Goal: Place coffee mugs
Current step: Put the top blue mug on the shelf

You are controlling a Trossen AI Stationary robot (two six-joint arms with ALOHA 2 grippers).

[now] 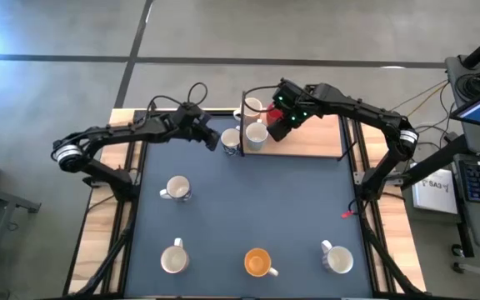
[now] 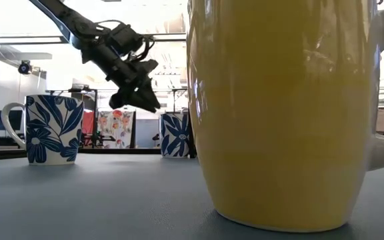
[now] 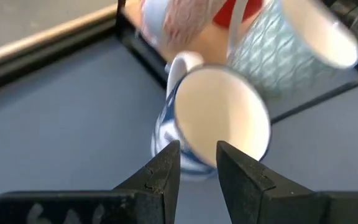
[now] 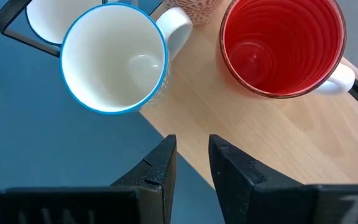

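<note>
My left gripper [image 1: 213, 140] hovers slightly open above the dark mat, just left of a blue-and-white flowered mug [image 3: 219, 118] that stands upright at the mat's far edge; the low view shows this gripper [image 2: 139, 97] raised clear of the table. My right gripper [image 4: 192, 143] is slightly open and empty above the wooden board, near the red mug [image 4: 281, 46] and a white mug with a blue rim [image 4: 114, 59], both upright. Several more mugs stand on the mat: a flowered one [image 1: 177, 189], a white one [image 1: 173, 258], an orange one [image 1: 258, 262] and a white one [image 1: 337, 258].
The wooden board [image 1: 315, 137] lies at the table's far edge, with a black wire frame [image 1: 240, 117] at its left end and another mug [image 1: 252, 107] behind it. The orange mug fills the low view [image 2: 279, 113]. The mat's middle [image 1: 265, 200] is bare.
</note>
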